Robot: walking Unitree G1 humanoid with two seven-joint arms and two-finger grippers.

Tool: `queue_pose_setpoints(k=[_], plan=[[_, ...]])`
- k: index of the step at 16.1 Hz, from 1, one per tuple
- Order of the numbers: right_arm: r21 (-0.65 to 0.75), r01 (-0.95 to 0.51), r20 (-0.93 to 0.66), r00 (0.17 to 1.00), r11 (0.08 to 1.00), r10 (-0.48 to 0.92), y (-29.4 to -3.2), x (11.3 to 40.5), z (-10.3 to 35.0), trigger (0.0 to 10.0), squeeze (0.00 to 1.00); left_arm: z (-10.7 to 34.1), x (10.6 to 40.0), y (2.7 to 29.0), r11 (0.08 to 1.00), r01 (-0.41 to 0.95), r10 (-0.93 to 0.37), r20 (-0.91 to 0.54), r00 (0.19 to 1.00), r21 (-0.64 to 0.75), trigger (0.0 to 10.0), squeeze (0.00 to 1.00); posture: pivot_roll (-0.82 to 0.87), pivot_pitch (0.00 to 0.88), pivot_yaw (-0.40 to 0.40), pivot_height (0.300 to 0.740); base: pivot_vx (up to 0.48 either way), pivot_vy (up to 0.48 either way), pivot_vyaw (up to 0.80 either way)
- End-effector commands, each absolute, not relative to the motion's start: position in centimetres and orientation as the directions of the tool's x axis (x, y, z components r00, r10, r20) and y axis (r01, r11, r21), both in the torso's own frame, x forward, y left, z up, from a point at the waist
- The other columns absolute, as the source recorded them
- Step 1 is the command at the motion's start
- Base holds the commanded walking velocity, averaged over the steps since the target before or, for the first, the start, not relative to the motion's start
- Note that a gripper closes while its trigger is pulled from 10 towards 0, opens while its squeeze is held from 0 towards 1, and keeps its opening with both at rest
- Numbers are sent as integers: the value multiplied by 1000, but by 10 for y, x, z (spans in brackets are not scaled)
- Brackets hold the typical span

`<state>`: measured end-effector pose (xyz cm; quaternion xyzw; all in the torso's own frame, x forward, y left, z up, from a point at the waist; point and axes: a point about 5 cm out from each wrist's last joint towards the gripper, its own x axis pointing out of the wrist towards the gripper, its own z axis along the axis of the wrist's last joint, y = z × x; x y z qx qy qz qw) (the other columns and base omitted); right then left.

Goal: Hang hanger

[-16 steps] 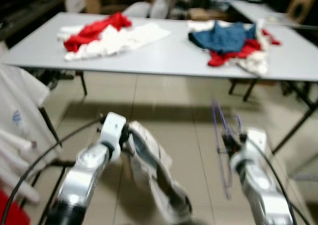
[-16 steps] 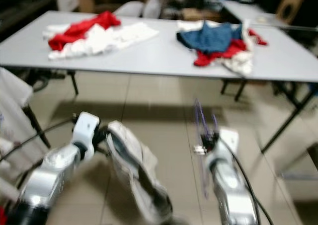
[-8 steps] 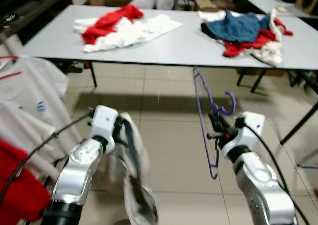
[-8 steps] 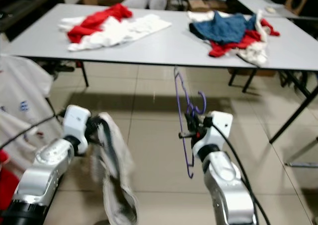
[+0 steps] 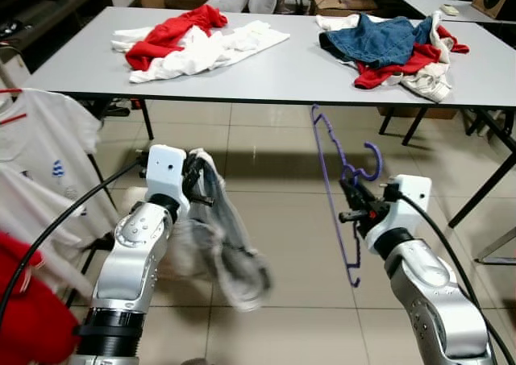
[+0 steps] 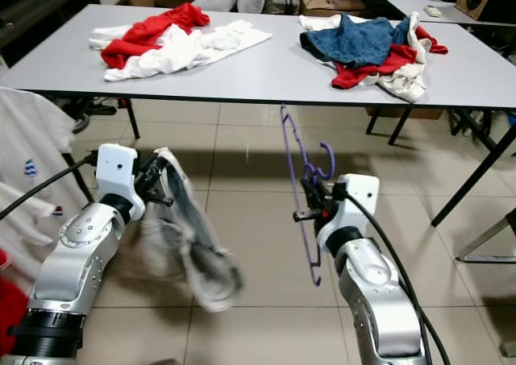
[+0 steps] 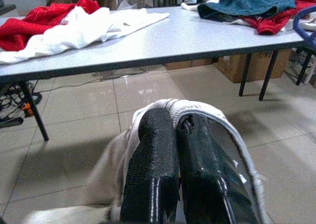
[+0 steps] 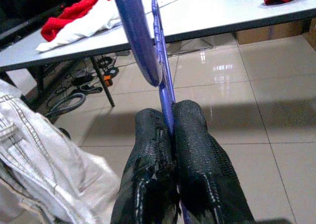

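My right gripper is shut on a purple wire hanger, held upright in front of me above the tiled floor; the wrist view shows its fingers pinching the purple wire. At the left, my left gripper is shut on a light grey-white garment that hangs down from it and swings. The left wrist view shows the cloth draped over the closed fingers.
A long grey table stands ahead with a red and white clothes pile and a blue, red and white pile. White and red shirts hang at my left. Table legs at right.
The camera has steadied and shifted slightly. The hanging garment swung out to the right under my left gripper. The hanger stays held upright in the right gripper.
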<state>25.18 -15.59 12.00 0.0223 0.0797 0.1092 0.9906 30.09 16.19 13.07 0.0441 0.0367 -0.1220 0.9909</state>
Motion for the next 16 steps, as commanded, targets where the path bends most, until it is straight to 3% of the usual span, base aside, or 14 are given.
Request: queue_pose_setpoints(k=[1,16], plan=[[64,-211,-155,963,975,219,-157,254,121,10000,0,151,304,158,961,261,-261,-4,965,95,10000,0,-8,0,-26,740,315,0,0],[63,-223,-172,958,973,231,-164,258,119,10000,0,160,307,161,959,264,-266,4,964,101,10000,0,-7,0,-39,740,391,0,107]])
